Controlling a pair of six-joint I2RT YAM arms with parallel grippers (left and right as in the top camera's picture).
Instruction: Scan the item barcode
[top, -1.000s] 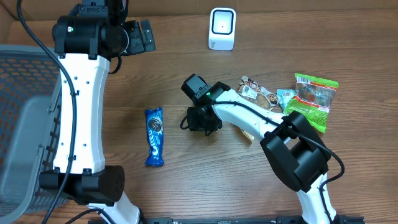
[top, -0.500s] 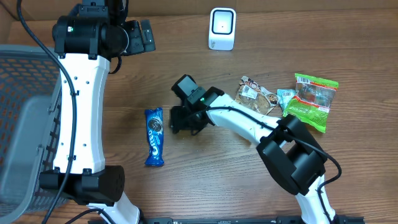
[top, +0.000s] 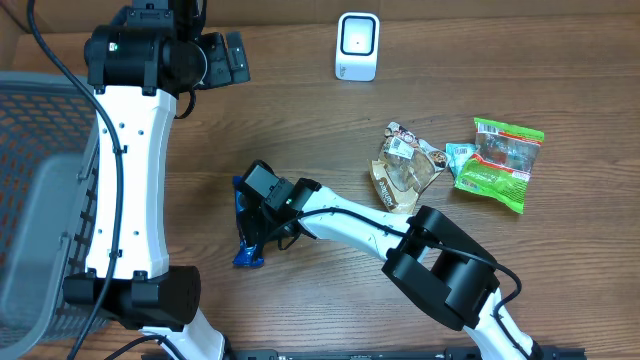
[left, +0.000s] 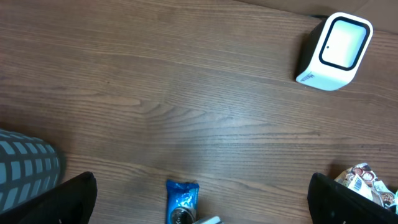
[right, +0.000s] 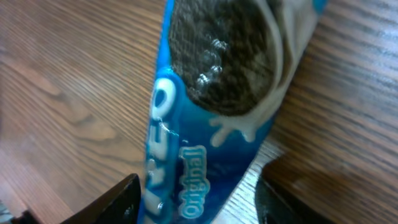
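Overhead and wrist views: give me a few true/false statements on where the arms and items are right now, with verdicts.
1. The right gripper has its jaws apart on either side of the Oreo packet. True.
2. The left gripper is shut on the scanner. False: it is open and empty, and the scanner stands by itself on the table.
3. The Oreo packet lies inside the mesh basket. False: it lies flat on the table, outside the basket.
4. The green snack bag lies on the table with neither gripper near it. True.
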